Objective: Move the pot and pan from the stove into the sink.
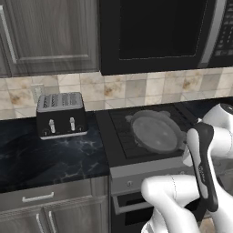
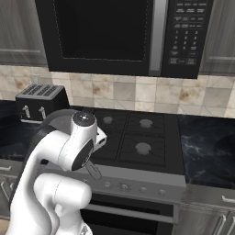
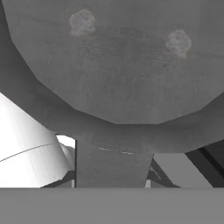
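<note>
The pan (image 1: pixel 154 133), a shallow round grey dish, hangs tilted over the black stove (image 1: pixel 119 141) with its inside facing the left base camera. My arm covers its handle there. In the hand view the pan (image 3: pixel 118 65) looms large, and its flat handle (image 3: pixel 113 166) runs straight down to the bottom edge, where my gripper (image 3: pixel 112 183) is shut on it. The fingertips themselves are hidden. In the right base view several bare burners of the stove (image 2: pixel 146 123) show beside my arm. The pot and the sink are out of view.
A black toaster (image 1: pixel 61 114) stands on the dark marble counter left of the stove. A black microwave (image 2: pixel 114 32) hangs low over the burners. My own white arm (image 1: pixel 202 164) rises in front of the stove's knob panel (image 2: pixel 133 186).
</note>
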